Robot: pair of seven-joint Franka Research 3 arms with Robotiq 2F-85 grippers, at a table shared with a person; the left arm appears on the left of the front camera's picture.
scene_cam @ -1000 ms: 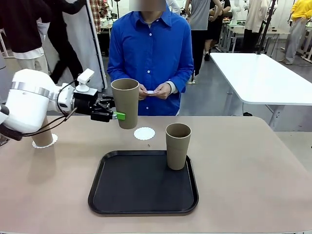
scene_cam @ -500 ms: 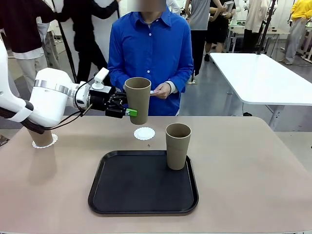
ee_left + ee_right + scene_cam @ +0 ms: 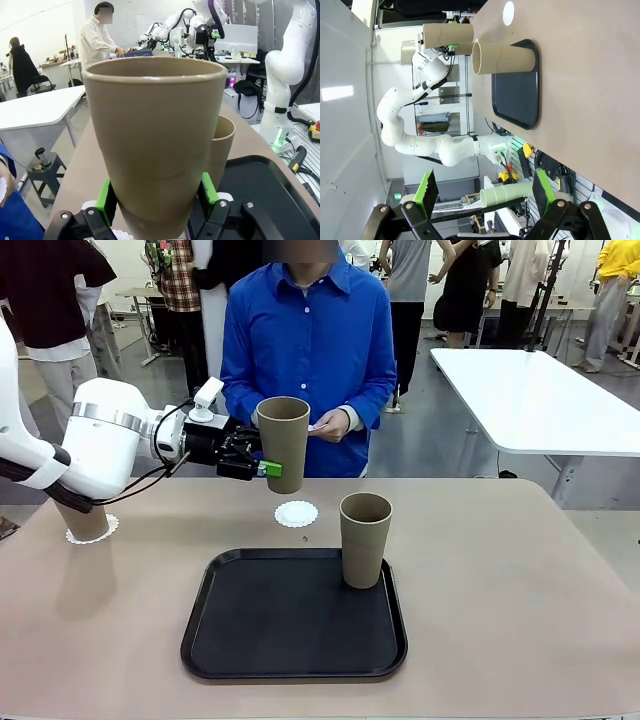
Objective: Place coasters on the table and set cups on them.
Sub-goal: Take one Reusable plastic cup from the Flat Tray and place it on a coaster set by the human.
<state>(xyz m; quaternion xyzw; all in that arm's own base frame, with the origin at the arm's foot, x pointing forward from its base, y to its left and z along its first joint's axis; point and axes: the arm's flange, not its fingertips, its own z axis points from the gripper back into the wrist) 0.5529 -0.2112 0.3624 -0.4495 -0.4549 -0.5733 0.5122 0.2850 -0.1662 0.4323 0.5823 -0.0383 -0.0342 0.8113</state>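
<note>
L pincer (image 3: 157,191) was clamped low on a cup (image 3: 283,440), upright in the air near a bare coaster (image 3: 296,514) on the desk (image 3: 500,570); 2nd cup (image 3: 365,540) stood on the tray (image 3: 290,640); R pincer (image 3: 485,192) was apart.

right gripper (image 3: 484,192): jaws wide apart | left gripper (image 3: 449,49) grips raised cup (image 3: 445,36) | second cup (image 3: 505,57) on tray (image 3: 517,102) | coaster (image 3: 508,12) bare

I am looking at a black tray (image 3: 270,625) lying flat right in front of me, a person in a blue shirt (image 3: 310,350) standing behind it and facing me, and a white table (image 3: 525,400) sitting off to the right, with other people (image 3: 410,275) standing far behind.
</note>
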